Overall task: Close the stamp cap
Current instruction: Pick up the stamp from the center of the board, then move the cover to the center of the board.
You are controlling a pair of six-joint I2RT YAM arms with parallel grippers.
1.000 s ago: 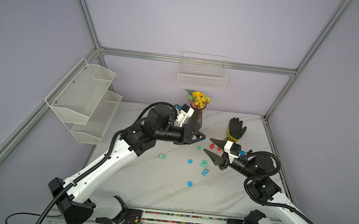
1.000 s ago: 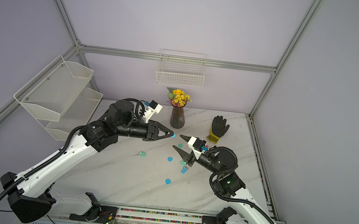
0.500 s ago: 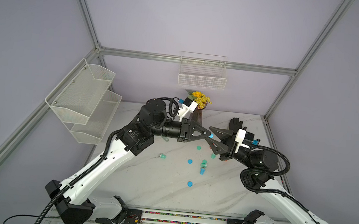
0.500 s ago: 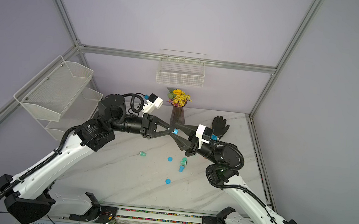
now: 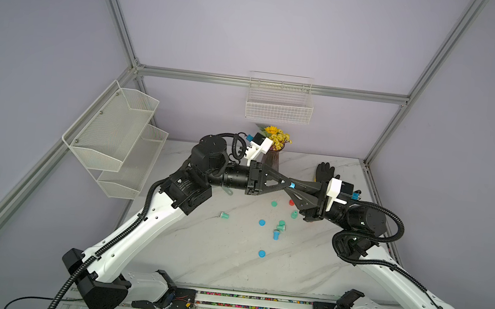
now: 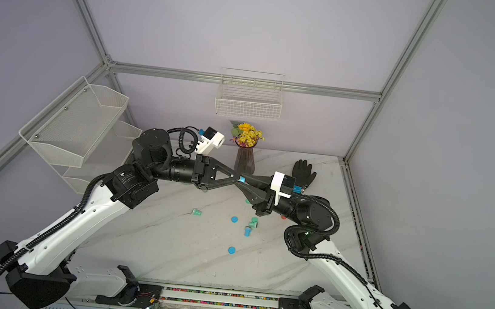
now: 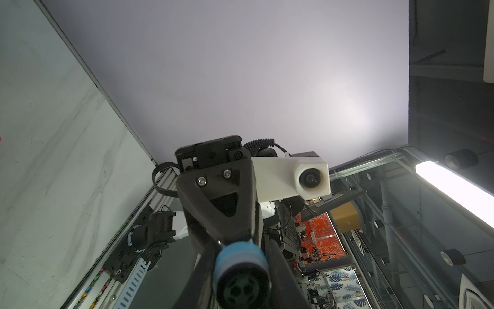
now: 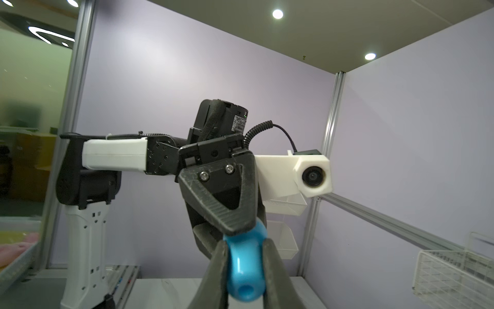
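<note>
Left wrist view: the stamp (image 7: pixel 242 270) sits clamped in the left gripper (image 7: pixel 242 251), showing a blue ring round a dark patterned face. The right gripper (image 7: pixel 238 239) comes in from the far side, tips against the same piece.

Right wrist view: a glossy blue rounded end with a small hole, pinched between the right fingers (image 8: pixel 216 267). Both pincers are closed on the stamp, one from each end.

In both top views the arms meet tip to tip in the air above the table (image 5: pixel 227 264), with the stamp (image 5: pixel 292 185) a blue speck between them.

Progress, as a judgement:
- The stamp is lifted and gripped from both sides.
- I cannot tell cap from body, nor whether the cap is seated.
- Probably left: press the halves home, check, let go.

Surface: white marble. Under the arms lie loose pieces: blue discs (image 5: pixel 261 253), teal pieces (image 5: pixel 281 225) and two red bits (image 5: pixel 291 202). At the back stand a vase (image 5: pixel 272 161) of yellow flowers and a black glove (image 5: pixel 325 170).

Room: lilac walls in a metal frame, a wire basket (image 5: pixel 278 108) on the back wall and a mesh shelf (image 5: pixel 115 137) on the left wall.
</note>
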